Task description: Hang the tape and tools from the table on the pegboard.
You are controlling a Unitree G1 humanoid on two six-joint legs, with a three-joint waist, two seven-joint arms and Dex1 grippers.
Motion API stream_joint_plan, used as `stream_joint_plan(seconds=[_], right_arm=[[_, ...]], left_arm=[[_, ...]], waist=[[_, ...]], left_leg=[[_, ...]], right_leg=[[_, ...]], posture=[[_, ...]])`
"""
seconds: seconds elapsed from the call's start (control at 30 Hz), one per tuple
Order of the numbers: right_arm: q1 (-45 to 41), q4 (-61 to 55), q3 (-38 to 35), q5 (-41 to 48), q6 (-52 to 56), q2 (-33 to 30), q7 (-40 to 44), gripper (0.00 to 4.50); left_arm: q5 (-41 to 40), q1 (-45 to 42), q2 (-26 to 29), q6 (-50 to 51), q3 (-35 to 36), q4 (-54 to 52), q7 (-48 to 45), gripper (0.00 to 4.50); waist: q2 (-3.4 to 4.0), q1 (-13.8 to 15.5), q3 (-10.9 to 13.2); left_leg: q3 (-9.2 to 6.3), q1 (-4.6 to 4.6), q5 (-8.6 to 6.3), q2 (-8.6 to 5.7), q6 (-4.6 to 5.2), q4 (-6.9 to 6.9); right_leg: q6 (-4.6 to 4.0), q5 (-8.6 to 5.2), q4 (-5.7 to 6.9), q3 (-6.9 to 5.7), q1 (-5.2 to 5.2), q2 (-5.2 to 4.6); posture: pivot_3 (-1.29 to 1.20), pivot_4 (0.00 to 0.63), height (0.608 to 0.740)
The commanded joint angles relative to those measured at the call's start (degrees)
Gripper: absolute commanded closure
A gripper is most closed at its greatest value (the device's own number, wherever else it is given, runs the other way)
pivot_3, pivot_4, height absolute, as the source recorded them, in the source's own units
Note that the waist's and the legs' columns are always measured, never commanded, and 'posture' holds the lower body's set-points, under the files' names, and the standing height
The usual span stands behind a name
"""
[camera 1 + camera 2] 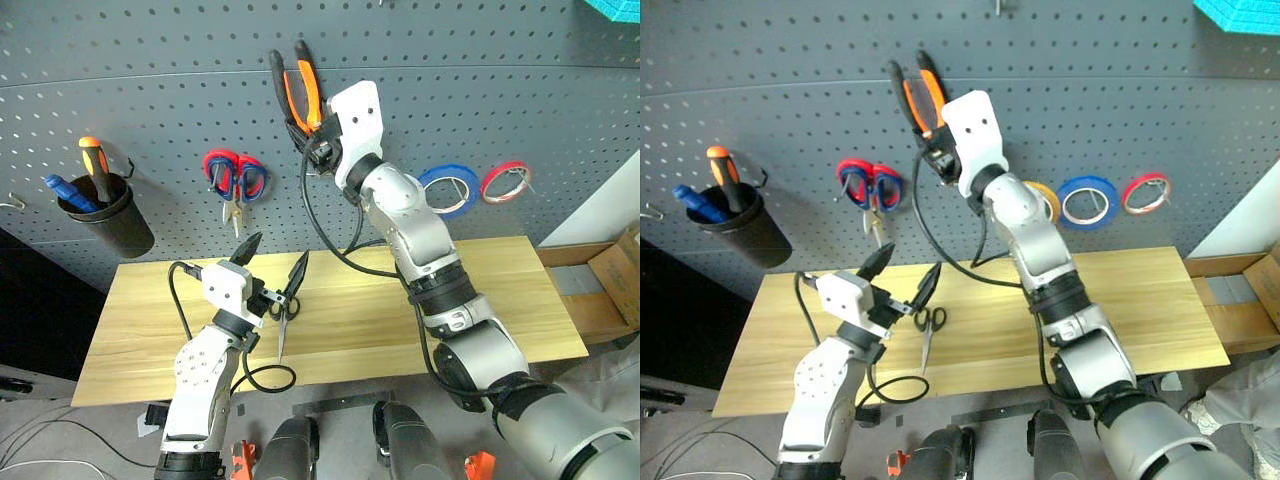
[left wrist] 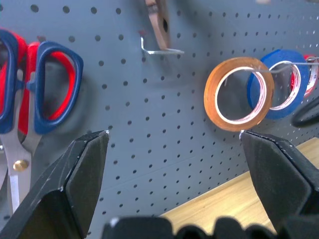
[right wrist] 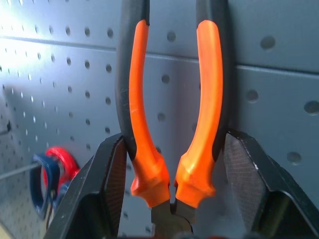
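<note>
Right wrist view: my right pincer (image 3: pixel 172 194) clamped the pliers (image 3: pixel 172 124), handles up against the pegboard (image 3: pixel 279 99), presumably for hooking; left pincer (image 1: pixel 272 268) gaped wide.

Pegboard (image 1: pixel 150 60) stands behind the table (image 1: pixel 500 300). Far left on it, a cup (image 1: pixel 110 225) holding two tools; right of that, hung scissors (image 1: pixel 235 185). Pliers (image 1: pixel 298 88) sit high at the board's middle, handles up, in the right gripper (image 1: pixel 312 135). Three tapes (image 1: pixel 1087 203) hang right (one half-hidden by the arm). Second scissors (image 1: pixel 284 318) lie on the table, beside the left gripper (image 1: pixel 272 262).
</note>
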Motion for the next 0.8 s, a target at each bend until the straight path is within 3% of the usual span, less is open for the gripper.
stream_joint_plan(seconds=[0.03, 0.6, 0.8], right_arm=[[-3.24, 1.87, -3.30, -0.64, -5.68, -0.01, -2.53, 2.15], [3.22, 12.26, -0.24, -8.08, -18.30, 3.09, -8.12, 2.15], [4.61, 12.62, 0.03, -10.08, -18.26, 3.63, -9.08, 2.15]], left_arm=[[0.36, 0.63, -0.03, -1.09, -0.34, -2.44, 0.73, 0.00], [1.20, 2.51, 1.03, 0.49, -0.33, -4.93, 2.29, 0.00], [0.95, 2.11, 1.36, 1.42, -0.42, -4.74, 2.39, 0.00]], waist=[[0.00, 0.01, -0.01], [-0.04, 0.74, -0.50], [-0.04, 0.76, -0.51]], left_leg=[[-0.02, 0.02, -0.01, 0.00, 0.04, 0.01], [-0.04, 0.23, 0.07, -0.04, 0.07, 0.02], [-0.03, 0.19, 0.08, -0.05, 0.06, 0.03]], right_leg=[[0.00, 0.04, 0.00, -0.01, 0.02, 0.01], [0.05, 0.13, -0.01, 0.01, 0.25, 0.05], [0.05, 0.13, 0.00, 0.03, 0.19, 0.05]], posture=[[-0.05, 0.168, 0.740], [-0.01, 0.156, 0.740], [-0.02, 0.158, 0.740]])
